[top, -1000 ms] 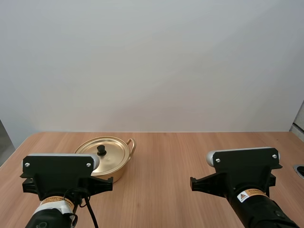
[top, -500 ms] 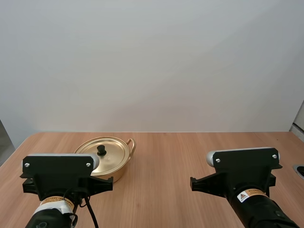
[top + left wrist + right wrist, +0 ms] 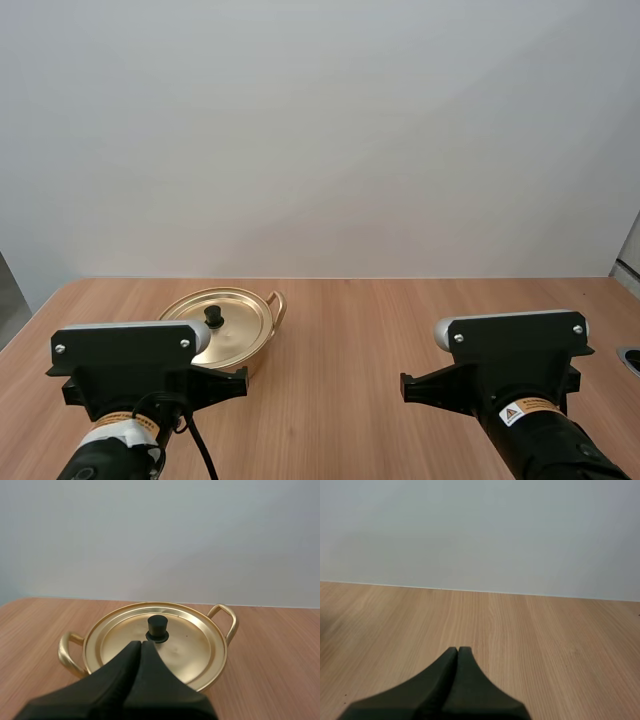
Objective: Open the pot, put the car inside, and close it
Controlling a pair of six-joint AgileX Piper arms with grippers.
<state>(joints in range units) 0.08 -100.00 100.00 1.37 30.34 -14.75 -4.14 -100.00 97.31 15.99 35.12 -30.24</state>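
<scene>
Pot point(image 3: 252, 358) of golden metal sits on the left half of the wooden table point(image 3: 380, 340), toward the far edge. It is shallow and round, with a loop handle point(image 3: 227, 621) at each side. Its lid point(image 3: 195, 640) lies flat on the rim and closes it, so whatever is inside is hidden. The lid is the same shiny gold, slightly dished, and a small black knob point(image 3: 158, 628) stands upright at its centre.

The left end effector point(image 3: 140, 644) is closed on nothing. Its two black fingers point(image 3: 120, 680) are pressed together into one dark wedge. The tip points at the pot from the near side, and the knob shows in full just past it. Whether the tip touches the lid cannot be told. In the high view the left arm point(image 3: 130, 380) stands just on the near side of the pot and hides its near left edge.

The right end effector point(image 3: 458, 650) is also closed and empty, its fingers together over bare wood. The right arm point(image 3: 510, 375) is at the right side of the table, well apart from the pot.
</scene>
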